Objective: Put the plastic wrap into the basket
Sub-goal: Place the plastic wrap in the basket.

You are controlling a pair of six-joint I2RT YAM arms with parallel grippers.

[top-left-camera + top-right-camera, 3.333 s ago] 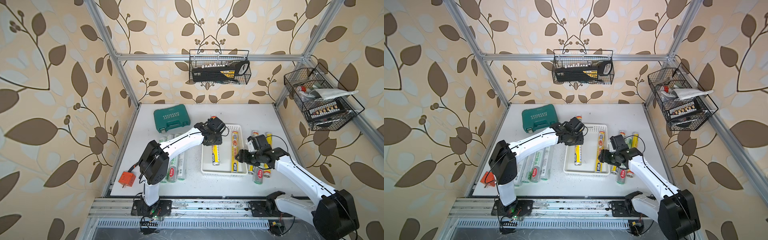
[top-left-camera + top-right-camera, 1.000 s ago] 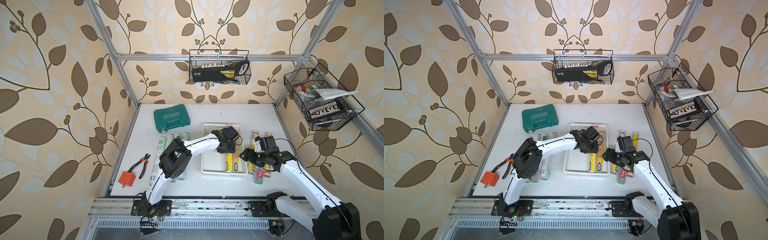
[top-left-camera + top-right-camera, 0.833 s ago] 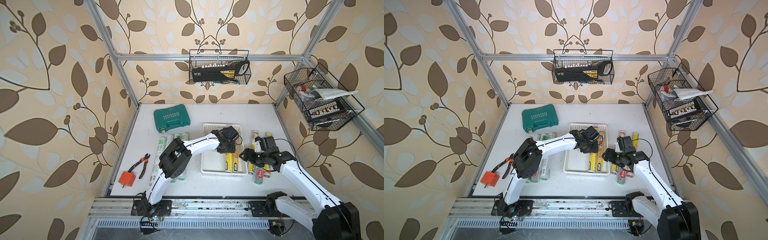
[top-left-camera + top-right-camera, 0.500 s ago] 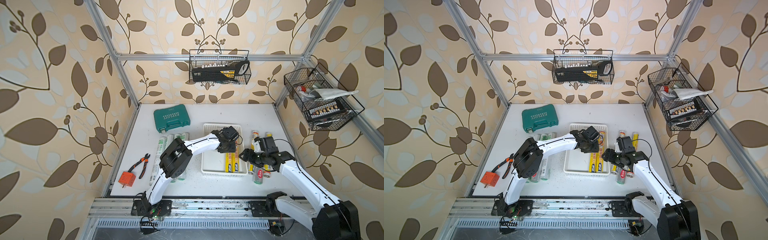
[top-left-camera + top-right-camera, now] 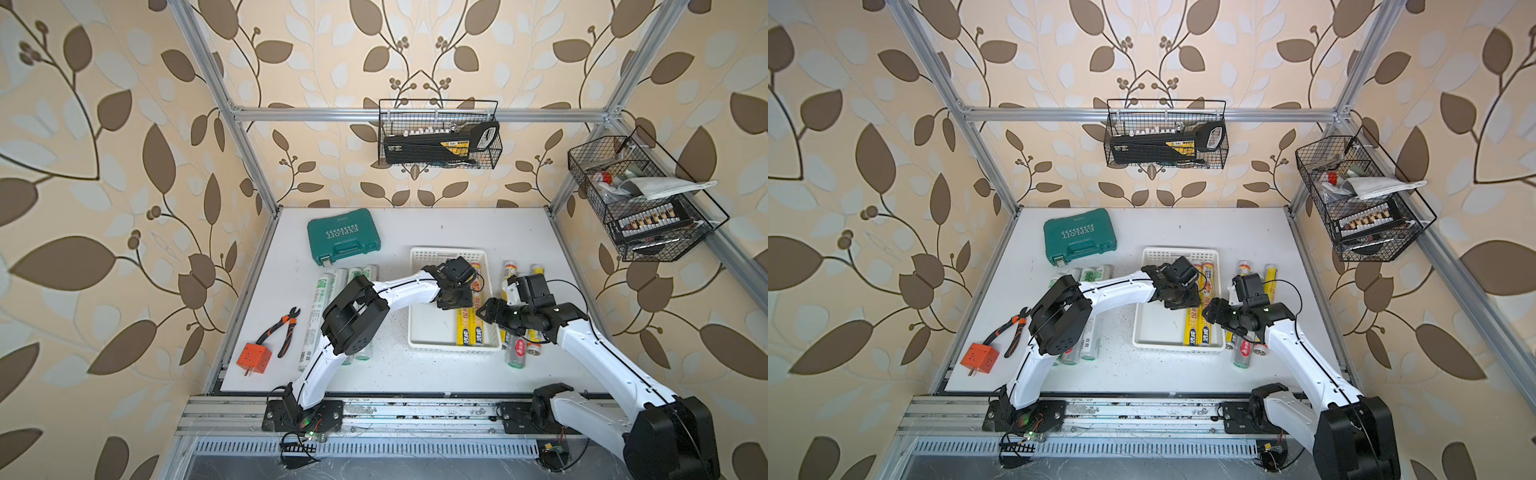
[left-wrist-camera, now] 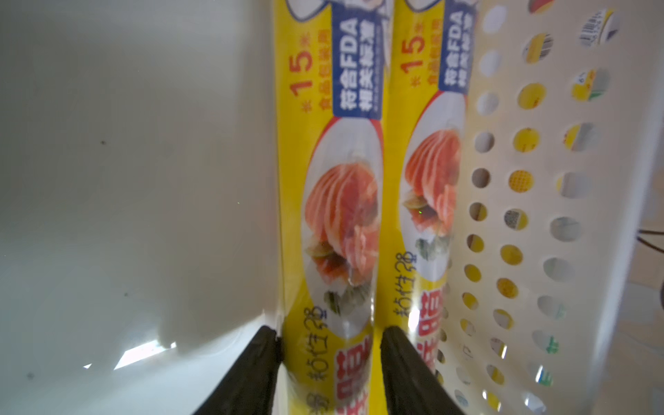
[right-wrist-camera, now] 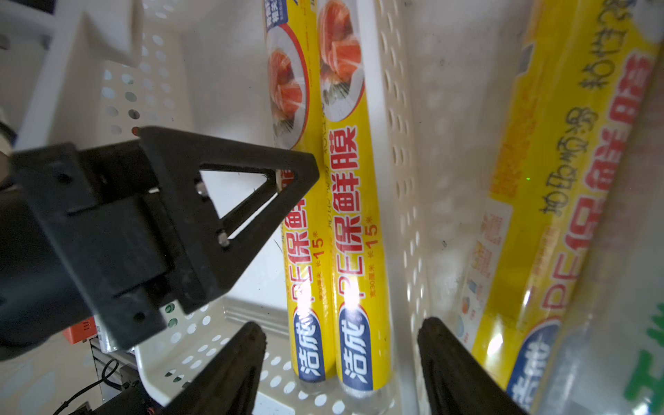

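Where both top views look down, two yellow-labelled cylindrical plastic wrap rolls [image 5: 469, 328] [image 5: 1198, 328] lie side by side in the shallow white perforated plastic basket [image 5: 428, 328], along its right wall. Left gripper [image 5: 455, 301] sits low over them. Right gripper [image 5: 488, 311] hangs at that wall. More yellow rolls [image 5: 517, 353] lie outside on the table.

Left wrist: black fingers [image 6: 258, 359] flank the inner roll [image 6: 337, 201]; squeezing or let go, cannot tell.

Right wrist: fingers [image 7: 248, 359] spread wide, nothing between them.
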